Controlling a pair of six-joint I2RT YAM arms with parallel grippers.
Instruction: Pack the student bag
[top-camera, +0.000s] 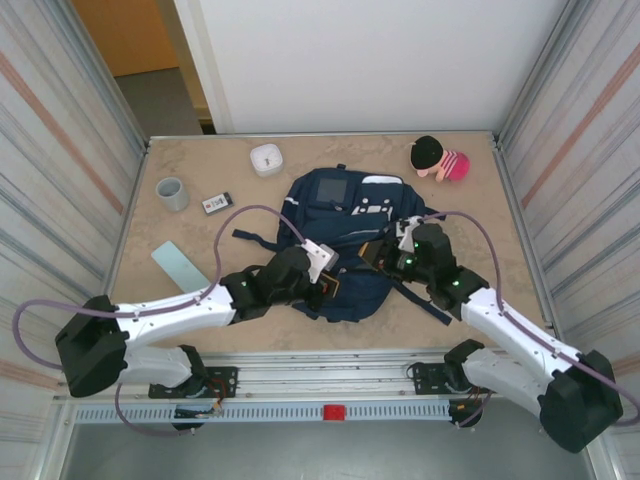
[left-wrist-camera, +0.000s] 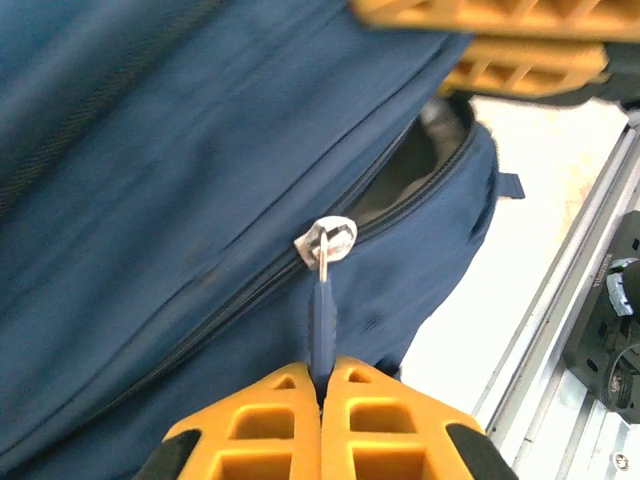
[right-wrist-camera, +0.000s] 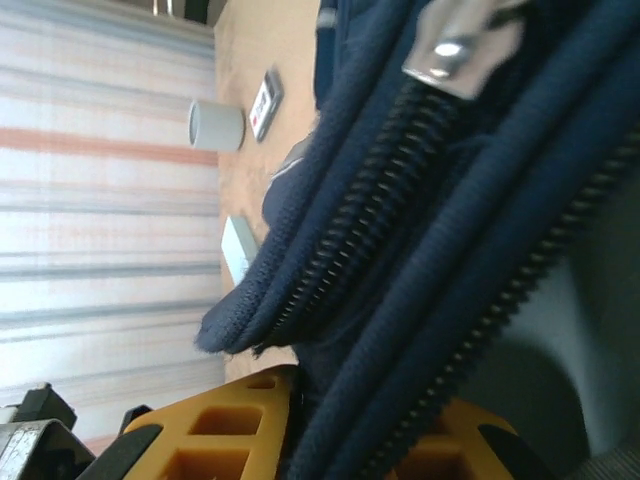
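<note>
The student bag (top-camera: 340, 240) lies flat in the middle of the table (top-camera: 520, 250), its white-patched front pocket toward 12 o'clock and its main zip toward 6 o'clock, where both arms meet it. The left gripper (top-camera: 330, 278) comes in from 8 o'clock. In the left wrist view the left gripper (left-wrist-camera: 320, 385) has its orange fingers pressed together, pinching the navy zip pull (left-wrist-camera: 321, 310) that hangs from the silver slider (left-wrist-camera: 325, 240). Above and to the right of the slider the zip gapes, showing a dark interior. The right gripper (top-camera: 388, 256) reaches in from 4 o'clock. In the right wrist view the right gripper (right-wrist-camera: 365, 435) has the bag's thick zippered rim (right-wrist-camera: 330, 250) running down between its two orange fingers and filling the gap between them, so it looks clamped on that rim. A second metal slider (right-wrist-camera: 455, 50) sits higher up on the same edge. Around the bag in the top view, a grey cup (top-camera: 172, 192) stands at 10 o'clock. A small dark-and-white device (top-camera: 217, 203) lies just beside the cup, between it and the bag. A white round container (top-camera: 266, 159) sits at 11 o'clock and a pink-and-black plush toy (top-camera: 440, 157) at 1 o'clock. A pale blue flat piece (top-camera: 180, 266) lies at 9 o'clock, near the left arm.
</note>
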